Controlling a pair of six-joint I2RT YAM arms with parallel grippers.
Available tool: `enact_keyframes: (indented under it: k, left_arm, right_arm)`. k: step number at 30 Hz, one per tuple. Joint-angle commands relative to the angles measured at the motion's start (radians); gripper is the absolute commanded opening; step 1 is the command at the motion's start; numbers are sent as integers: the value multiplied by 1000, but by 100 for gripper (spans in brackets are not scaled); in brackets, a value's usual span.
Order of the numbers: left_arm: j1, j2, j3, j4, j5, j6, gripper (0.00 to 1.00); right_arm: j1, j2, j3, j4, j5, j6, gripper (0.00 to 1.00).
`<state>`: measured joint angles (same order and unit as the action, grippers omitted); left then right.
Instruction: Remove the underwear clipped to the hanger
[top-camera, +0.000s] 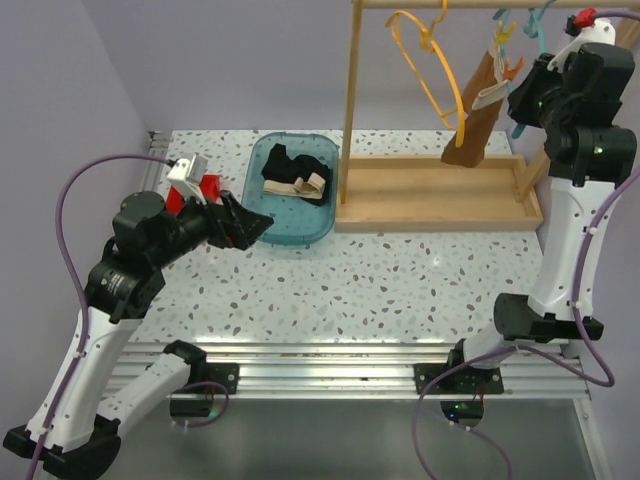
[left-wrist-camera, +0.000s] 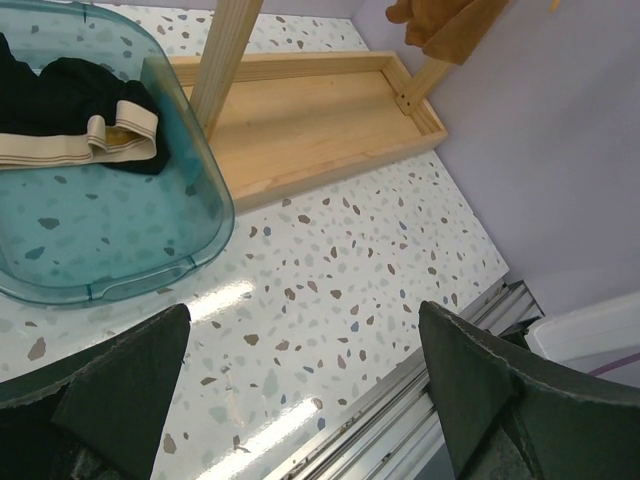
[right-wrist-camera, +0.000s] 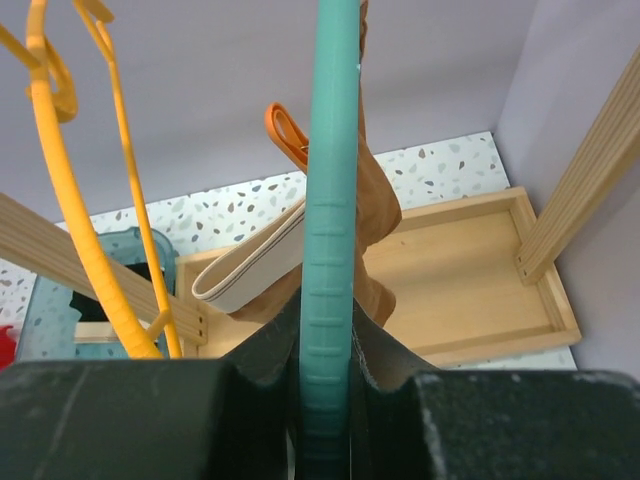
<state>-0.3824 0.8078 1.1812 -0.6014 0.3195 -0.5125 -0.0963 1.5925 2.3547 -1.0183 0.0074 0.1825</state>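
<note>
The black underwear (top-camera: 292, 175) with a beige waistband lies in the teal bin (top-camera: 262, 212); it also shows in the left wrist view (left-wrist-camera: 70, 90). The rust-brown underwear (top-camera: 478, 120) hangs from a teal hanger (top-camera: 528, 22) on the wooden rack, held by an orange clip (right-wrist-camera: 285, 130), with a pale band (right-wrist-camera: 255, 262) across it. My right gripper (top-camera: 520, 98) is raised at the hanger. In the right wrist view it (right-wrist-camera: 330, 310) is shut on the teal hanger bar (right-wrist-camera: 330, 200), with the brown cloth (right-wrist-camera: 378, 215) just behind. My left gripper (top-camera: 250, 228) is open and empty beside the bin's near edge (left-wrist-camera: 300, 385).
A wooden rack stands at the back right, with a post (top-camera: 350, 100), a top rail (top-camera: 470, 4) and a tray base (top-camera: 440, 195). An empty orange hanger (top-camera: 435, 65) hangs on the rail. A purple wall runs close on the right. Aluminium rails (top-camera: 330, 365) line the near edge.
</note>
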Motion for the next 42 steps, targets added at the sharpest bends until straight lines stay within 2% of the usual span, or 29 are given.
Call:
enact_keyframes:
  k: [1, 5, 16, 20, 24, 26, 29, 30, 33, 39, 42]
  left_arm:
    - [-1, 1, 0, 60, 10, 11, 100]
    - [-1, 5, 11, 63, 12, 12, 100]
    - [-1, 74, 58, 107, 69, -14, 100]
    - [-1, 108, 55, 137, 176, -44, 100]
    - [-4, 140, 2, 181, 289, -95, 100]
    - [-12, 137, -53, 210, 326, -122, 100]
    - [-87, 157, -98, 250, 301, -170, 100]
    - [-167, 169, -100, 258, 276, -185, 100]
    - [-318, 227, -97, 299, 193, -234, 100]
    - [-458, 336, -83, 420, 92, -356, 100]
    - [-536, 425, -22, 419, 20, -379, 100]
  right_arm:
    - [4, -85, 14, 130, -34, -2, 0]
    - [4, -147, -37, 104, -14, -2, 0]
    - [6, -448, -429, -17, 8, 67, 0]
    - [21, -662, -603, -66, 3, 89, 0]
    - [44, -805, -762, -178, 6, 86, 0]
    - [44, -860, -817, -236, -71, 91, 0]
    - [44, -943, -931, -310, -170, 113, 0]
    - [44, -960, -984, -321, -266, 109, 0]
    - [44, -1080, -1084, -296, -378, 133, 0]
    - [40, -1197, -1189, -290, -504, 164, 0]
    - [41, -1226, -1210, -276, -523, 178, 0]
